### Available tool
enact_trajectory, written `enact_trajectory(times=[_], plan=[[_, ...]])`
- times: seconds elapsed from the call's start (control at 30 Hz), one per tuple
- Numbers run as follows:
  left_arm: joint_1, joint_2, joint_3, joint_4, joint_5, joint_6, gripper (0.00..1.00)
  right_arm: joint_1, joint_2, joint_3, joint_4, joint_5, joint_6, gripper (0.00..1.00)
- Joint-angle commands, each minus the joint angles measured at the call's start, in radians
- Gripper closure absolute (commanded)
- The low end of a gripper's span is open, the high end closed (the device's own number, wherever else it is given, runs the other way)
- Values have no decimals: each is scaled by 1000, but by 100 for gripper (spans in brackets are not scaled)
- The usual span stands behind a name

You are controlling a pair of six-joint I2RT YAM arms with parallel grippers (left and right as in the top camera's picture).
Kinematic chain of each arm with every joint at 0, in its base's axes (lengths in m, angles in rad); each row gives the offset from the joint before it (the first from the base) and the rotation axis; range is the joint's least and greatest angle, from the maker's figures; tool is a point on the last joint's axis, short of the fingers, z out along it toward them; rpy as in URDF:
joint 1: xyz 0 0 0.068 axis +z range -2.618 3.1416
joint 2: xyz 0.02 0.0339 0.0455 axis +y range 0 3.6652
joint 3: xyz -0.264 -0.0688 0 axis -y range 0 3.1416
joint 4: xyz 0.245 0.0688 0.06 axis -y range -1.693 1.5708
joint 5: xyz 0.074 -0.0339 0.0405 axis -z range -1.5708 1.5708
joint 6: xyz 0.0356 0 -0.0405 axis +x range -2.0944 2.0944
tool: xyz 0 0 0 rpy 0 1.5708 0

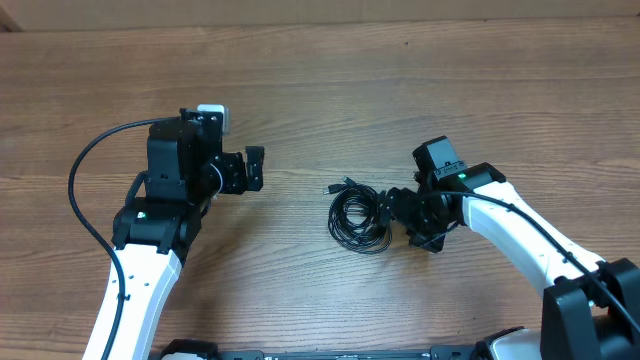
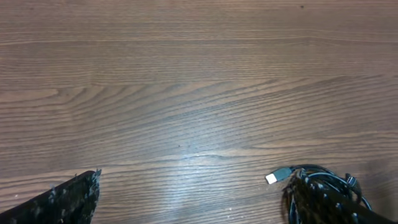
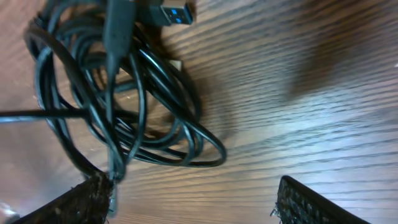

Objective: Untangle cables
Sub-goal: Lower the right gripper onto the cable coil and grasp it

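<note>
The overhead view looks straight down on the brown wooden bench [image 1: 400,60]; the right wrist view skims it closely, the left from higher up, all sharing the coiled thin black cables [image 1: 345,222].

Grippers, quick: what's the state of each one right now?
Left gripper: open, holding nothing.
Right gripper: open at the edge of the cables, a strand against one finger, nothing clamped.

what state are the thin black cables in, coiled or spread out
Coiled: the thin black cables lie in one looped bundle, not as separate strands.
</note>
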Motion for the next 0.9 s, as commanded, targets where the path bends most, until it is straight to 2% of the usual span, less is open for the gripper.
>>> enact_trajectory(times=[0.0,0.2,0.5,0.63,0.87], plan=[[5,5,-5,-2,27,-10,1,2,0,-3,18,-43,164,18],[5,5,-5,-2,26,-10,0,31,0,-5,22,-8,269,20],[5,5,-5,-2,26,-10,0,164,40,-5,60,102,409,20],[5,5,-5,-10,25,-9,1,166,111,-5,56,87,411,19],[5,5,-5,-21,16,-9,0,52,134,1,-8,65,339,19]])
